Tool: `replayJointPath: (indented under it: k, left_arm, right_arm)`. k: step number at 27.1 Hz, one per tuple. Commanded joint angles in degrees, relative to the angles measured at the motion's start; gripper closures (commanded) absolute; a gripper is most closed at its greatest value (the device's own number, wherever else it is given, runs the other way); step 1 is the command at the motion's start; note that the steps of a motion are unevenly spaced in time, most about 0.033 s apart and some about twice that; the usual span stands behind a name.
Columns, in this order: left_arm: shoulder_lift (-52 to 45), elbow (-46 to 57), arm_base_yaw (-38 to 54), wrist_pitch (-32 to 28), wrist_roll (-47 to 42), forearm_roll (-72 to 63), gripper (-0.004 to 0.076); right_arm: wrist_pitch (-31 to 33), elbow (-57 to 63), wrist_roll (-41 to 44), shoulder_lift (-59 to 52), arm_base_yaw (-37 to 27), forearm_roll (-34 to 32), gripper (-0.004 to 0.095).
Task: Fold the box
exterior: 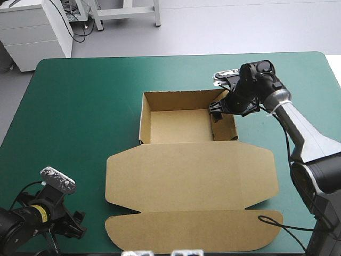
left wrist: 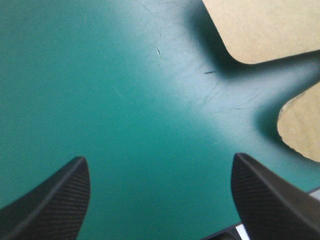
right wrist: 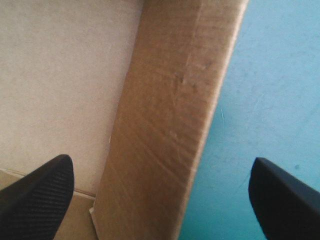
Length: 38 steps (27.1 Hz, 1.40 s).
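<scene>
So the teal-green cover [exterior: 80, 106] is carrying the brown box [exterior: 192, 176] mid-table: open tray, lid lying flat toward the near edge. The right gripper [right wrist: 161, 161] is straddling the tray's right wall, spread wide, gripping nothing. The left gripper [left wrist: 160, 160] is hovering near the lid's corner, spread wide too, empty.

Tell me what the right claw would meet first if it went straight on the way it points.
Probably the box: the right claw is open astride its right wall, so one finger would likely reach the tray floor, the other the teal-green cover. Depth is unclear.
</scene>
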Motion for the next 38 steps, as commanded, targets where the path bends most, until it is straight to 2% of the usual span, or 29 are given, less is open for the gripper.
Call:
replayJointPath:
  k: [1, 6, 12, 15, 22, 25, 30, 31, 35, 38]
  left_arm:
    - [0.1, -1.1, -0.4, 2.2, -0.5, -0.1, 0.0222]
    - [0.1, -1.1, -0.4, 2.2, -0.6, -0.2, 0.0286]
    - [0.1, -1.1, -0.4, 2.2, -0.6, -0.2, 0.0329]
    - [0.1, -1.1, -0.4, 2.2, -0.6, -0.2, 0.0334]
    - [0.1, -1.1, -0.4, 2.2, -0.6, -0.2, 0.0337]
    - [0.1, -1.1, -0.4, 2.2, -0.6, -0.2, 0.0367]
    - [0.1, -1.1, -0.4, 2.2, -0.6, -0.2, 0.0546]
    - [0.1, -1.1, -0.4, 2.2, -0.6, -0.2, 0.0608]
    - [0.1, -1.1, -0.4, 2.2, -0.6, -0.2, 0.0717]
    - [0.1, -1.1, -0.4, 2.2, -0.6, -0.2, 0.0731]
  right_arm:
    - [-1.4, -1.4, -0.6, -0.4, -0.4, 0.0, 0.0054]
    - [-1.6, -1.4, -0.6, 1.7, -0.4, 0.0, 0.0098]
    - [-1.6, -1.4, -1.4, 2.7, -0.4, -0.1, 0.0269]
    - [-1.8, -1.4, -2.5, 2.7, -0.4, -0.1, 0.0437]
    - [-3.7, -1.4, -3.6, 2.7, -0.4, -0.9, 0.0906]
    - [-4.5, -1.4, -3.6, 2.7, -0.4, -2.8, 0.0927]
    - [-5.1, -1.5, -3.6, 2.7, -0.5, -11.8, 0.0927]
    - [-5.2, -1.9, -3.6, 2.7, -0.7, -14.8, 0.0927]
    - [-7.7, -3.8, -3.5, 2.7, -4.3, -17.9, 0.0927]
    - [-10.3, -5.1, -3.6, 2.7, -9.0, -17.6, 0.0927]
